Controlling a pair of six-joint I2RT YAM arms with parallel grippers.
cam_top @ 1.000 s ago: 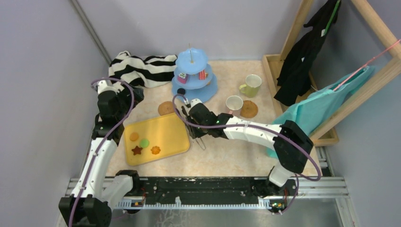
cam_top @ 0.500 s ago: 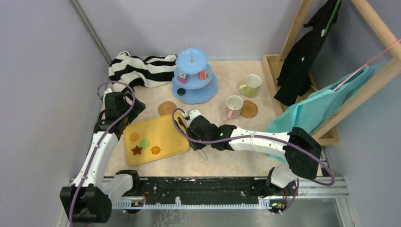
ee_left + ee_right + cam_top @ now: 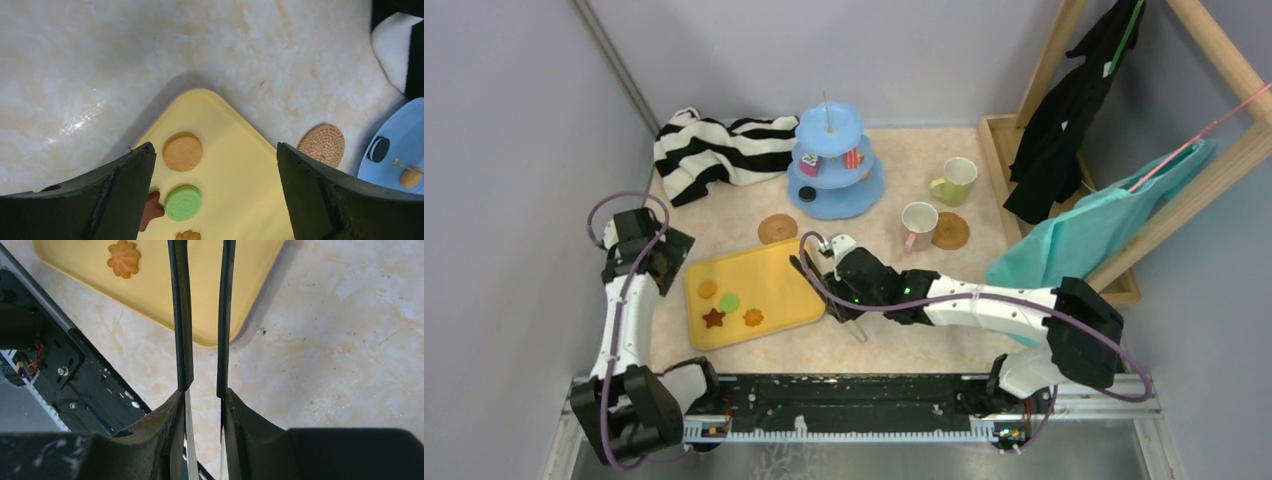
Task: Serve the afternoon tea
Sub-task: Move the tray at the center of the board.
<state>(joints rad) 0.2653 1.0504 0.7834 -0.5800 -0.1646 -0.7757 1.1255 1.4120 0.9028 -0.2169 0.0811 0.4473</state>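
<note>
Several toy cookies lie on a yellow tray (image 3: 779, 275): orange round (image 3: 709, 289), green (image 3: 729, 301), brown star (image 3: 714, 318), orange flower (image 3: 753, 318). The light-blue three-tier stand (image 3: 834, 160) at the back holds a few cake pieces. The pink-handled cup (image 3: 918, 222) stands beside one cork coaster (image 3: 950, 231); the yellow-green cup (image 3: 955, 181) is behind it. The other coaster (image 3: 776, 229) lies behind the tray. My left gripper (image 3: 214, 146) is open and empty above the tray's left corner. My right gripper (image 3: 204, 395) is shut on metal tongs (image 3: 180, 315), whose black tips reach over the tray's right edge.
The black-and-white striped cloth (image 3: 719, 150) lies at the back left. A wooden rack (image 3: 1064, 60) with a black garment and a teal cloth (image 3: 1094, 230) stands on the right. The black rail (image 3: 854, 395) runs along the near edge.
My left arm has swung left and toward the near side, away from the striped cloth. My right arm has drawn nearer with the tongs, down along the tray's right edge.
</note>
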